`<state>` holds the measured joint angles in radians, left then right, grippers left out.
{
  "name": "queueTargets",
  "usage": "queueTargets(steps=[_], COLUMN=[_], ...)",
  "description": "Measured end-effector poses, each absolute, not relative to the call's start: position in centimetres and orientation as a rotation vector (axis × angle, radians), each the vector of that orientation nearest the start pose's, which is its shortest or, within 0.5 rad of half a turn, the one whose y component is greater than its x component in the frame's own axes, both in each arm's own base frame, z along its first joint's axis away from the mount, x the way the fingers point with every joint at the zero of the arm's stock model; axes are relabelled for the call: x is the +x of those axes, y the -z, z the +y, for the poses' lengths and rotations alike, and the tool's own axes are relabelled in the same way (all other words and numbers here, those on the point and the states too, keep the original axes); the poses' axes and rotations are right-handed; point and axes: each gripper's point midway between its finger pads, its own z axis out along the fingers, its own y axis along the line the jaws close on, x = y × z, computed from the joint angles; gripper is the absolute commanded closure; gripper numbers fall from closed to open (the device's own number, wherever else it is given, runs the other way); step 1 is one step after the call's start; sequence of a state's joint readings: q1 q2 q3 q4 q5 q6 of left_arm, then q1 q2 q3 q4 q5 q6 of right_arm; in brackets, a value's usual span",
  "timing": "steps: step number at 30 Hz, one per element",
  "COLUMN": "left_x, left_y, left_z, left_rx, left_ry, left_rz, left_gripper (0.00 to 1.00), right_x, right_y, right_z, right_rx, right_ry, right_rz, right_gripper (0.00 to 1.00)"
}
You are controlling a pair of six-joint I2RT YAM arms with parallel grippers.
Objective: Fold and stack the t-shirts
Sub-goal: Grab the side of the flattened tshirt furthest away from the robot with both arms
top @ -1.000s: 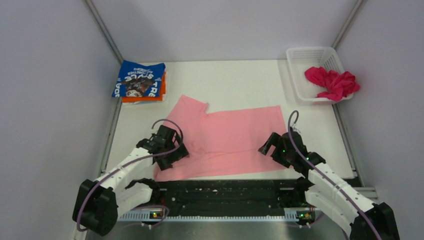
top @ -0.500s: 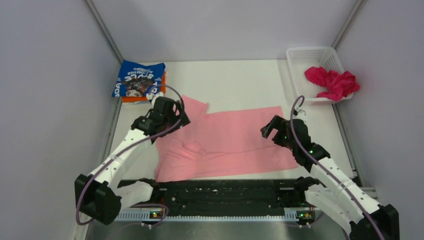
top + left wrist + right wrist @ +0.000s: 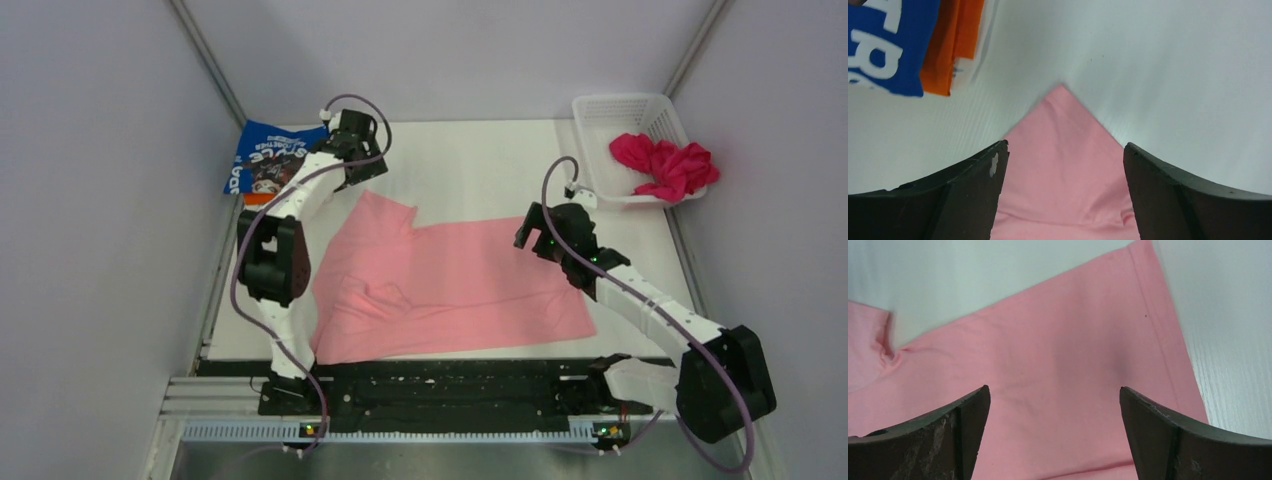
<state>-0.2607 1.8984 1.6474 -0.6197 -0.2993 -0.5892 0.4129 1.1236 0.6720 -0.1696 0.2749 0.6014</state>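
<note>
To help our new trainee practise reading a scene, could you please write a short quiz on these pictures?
1. True or false: the magenta t-shirt lies crumpled in the white lattice basket.
2. Fill in: the left hand and right hand both hover ___ over the light pink t-shirt.
3. What lies on the orange t-shirt? A blue printed t-shirt; B magenta t-shirt; C light pink t-shirt.
Key: 1 true; 2 open; 3 A.

Left arm (image 3: 300, 190) stretched far forward, right arm (image 3: 640, 297) half extended; left claw (image 3: 1065, 145) and right claw (image 3: 1053, 388) both spread wide.
</note>
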Motion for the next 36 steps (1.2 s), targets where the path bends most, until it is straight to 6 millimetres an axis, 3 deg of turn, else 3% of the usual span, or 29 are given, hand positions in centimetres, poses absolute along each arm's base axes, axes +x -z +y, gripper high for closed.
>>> queueTargets(steps=[5, 11, 15, 23, 34, 36], left_x=[52.7, 54.6, 54.6, 53.8, 53.8, 53.7], left_y=[-9.7, -6.3, -5.7, -4.2, -3.0, -3.0], left_z=[-8.7, -7.8, -7.6, -7.9, -8.8, -8.8], left_rx=[-0.502, -0.491, -0.469, -0.404, -0.387, -0.386], left_ry=[-0.085, -0.117, -0.124, -0.116, -0.058, -0.050], left_rz=[2.407, 2.455, 2.476, 2.527, 2.543, 2.536], left_gripper=[0.23, 0.38, 0.48, 0.51, 0.68, 0.75], right_x=[32.0, 32.1, 32.1, 32.0, 31.9, 31.9], right_y=[-10.2, -9.1, -9.2, -9.1, -9.1, -9.1], right_z=[10.5, 9.9, 9.6, 9.8, 10.2, 10.2], right_rx=[0.361, 0.382, 0.389, 0.383, 0.389, 0.392], right_ry=[-0.233, -0.235, -0.232, -0.257, -0.288, -0.289], right_rz=[2.224, 2.262, 2.264, 2.275, 2.281, 2.280], right_gripper=[0.01, 0.01, 0.01, 0.01, 0.01, 0.01])
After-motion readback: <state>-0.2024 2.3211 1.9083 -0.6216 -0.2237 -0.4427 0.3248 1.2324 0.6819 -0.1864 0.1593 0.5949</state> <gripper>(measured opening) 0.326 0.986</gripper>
